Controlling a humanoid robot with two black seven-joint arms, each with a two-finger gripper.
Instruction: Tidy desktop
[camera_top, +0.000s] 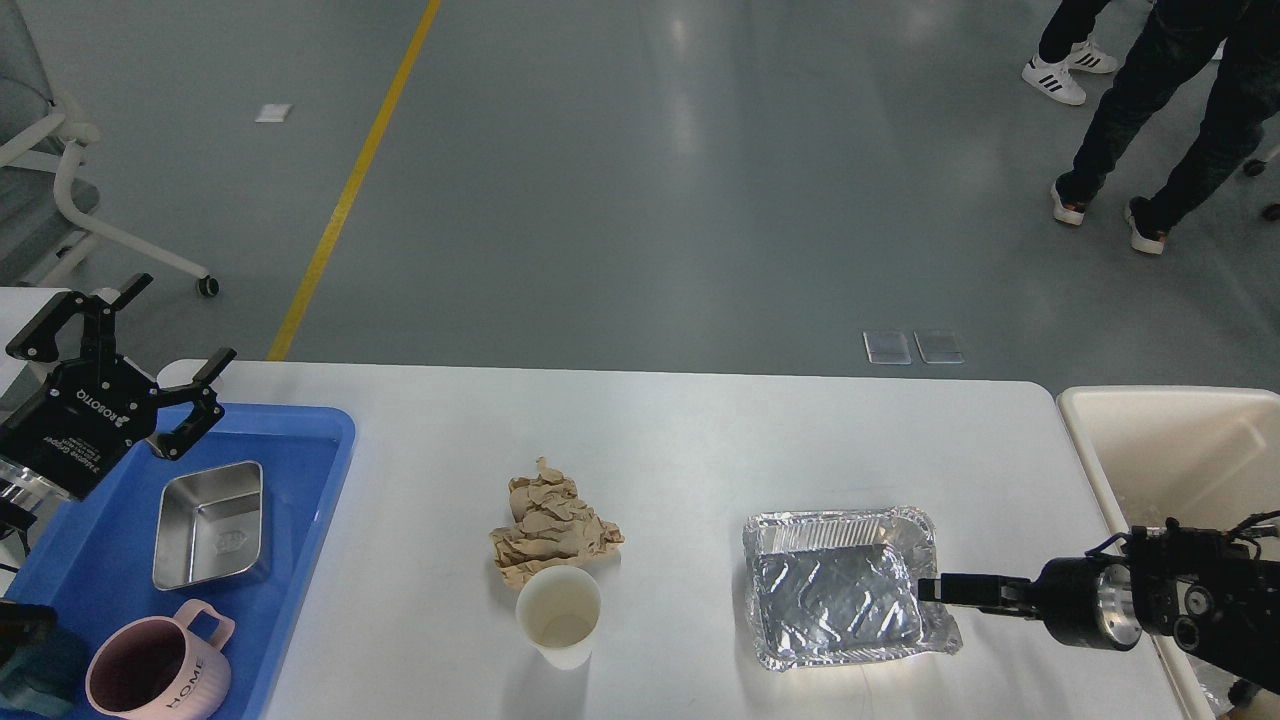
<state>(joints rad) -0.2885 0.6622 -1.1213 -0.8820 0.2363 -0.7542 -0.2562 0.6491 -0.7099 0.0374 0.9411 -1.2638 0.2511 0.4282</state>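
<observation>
- Head view: risk is centred on the right gripper (930, 588), which is seen edge-on at the right rim of the crinkled silver foil tray (845, 588); its two fingers cannot be told apart, so whether it is parted or closed cannot be told.
- Thin foil is judged likely to be crushed or torn if the rim is pinched hard, and the light tray could be shoved leftward if the tip is driven into the wall instead of over it.
- The large white rounded-corner desktop (700, 440) lies across the middle of the view; the foil tray rests on its right part, near the cream-coloured plastic bin (1170, 450) beside the table edge.
- A weak grip is judged likely to let the tray drop short of the bin.
- The left gripper (165, 355) is held with fingers spread wide, empty, above the back corner of the blue plastic tray (320, 470), which holds a steel rectangular pan (208, 522) and a pink ribbed mug (160, 672).
- The white paper cup (559, 617) is touching the crumpled brown paper wad (552, 525); the cup could be tipped if the paper is pulled first.
</observation>
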